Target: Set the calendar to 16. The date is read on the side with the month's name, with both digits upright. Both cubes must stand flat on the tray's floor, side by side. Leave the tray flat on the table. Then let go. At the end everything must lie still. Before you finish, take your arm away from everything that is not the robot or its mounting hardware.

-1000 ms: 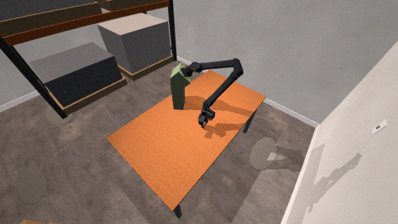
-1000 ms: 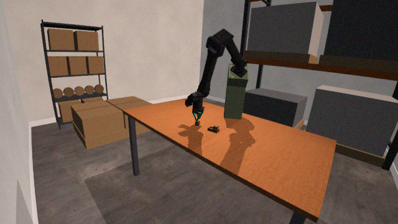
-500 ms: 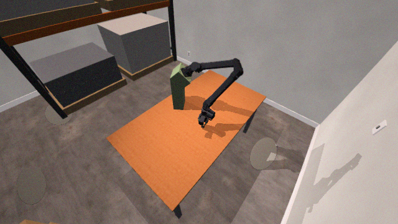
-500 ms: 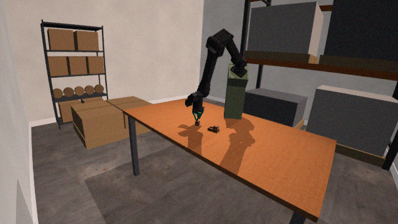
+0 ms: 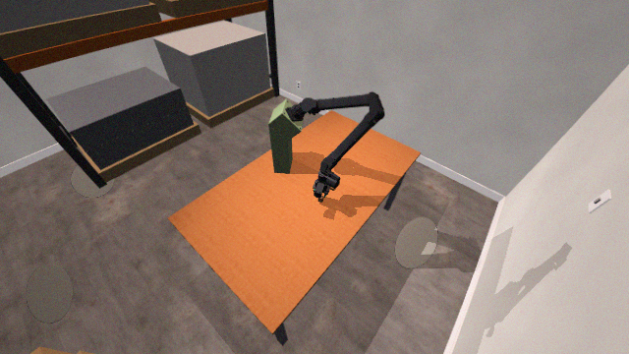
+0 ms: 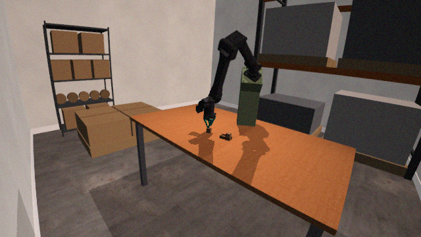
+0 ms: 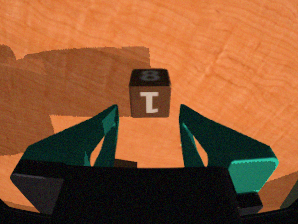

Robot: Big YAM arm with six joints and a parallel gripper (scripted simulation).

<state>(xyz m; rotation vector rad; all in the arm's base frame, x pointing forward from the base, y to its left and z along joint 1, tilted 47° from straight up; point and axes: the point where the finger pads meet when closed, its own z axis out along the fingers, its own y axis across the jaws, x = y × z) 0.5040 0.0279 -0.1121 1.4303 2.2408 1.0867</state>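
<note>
Under your half-open, unloaded gripper (image 5: 320, 199) (image 6: 209, 126) (image 7: 148, 111), the loose cube (image 6: 208, 130) (image 7: 149, 95) sits on the table (image 5: 256, 236) (image 6: 289, 164) (image 7: 240, 45), beside the tray (image 6: 224, 137); closing off-centre could knock it askew. Its 1 reads inverted in the wrist view, stem running up-down; no long axis, being cubic.

There are one arm (image 5: 351, 140) (image 6: 222, 74), one table (image 5: 246, 236) (image 6: 296, 164) (image 7: 225, 55), one loose cube (image 6: 208, 130) (image 7: 150, 101) and five round brown pieces (image 6: 84, 96).
</note>
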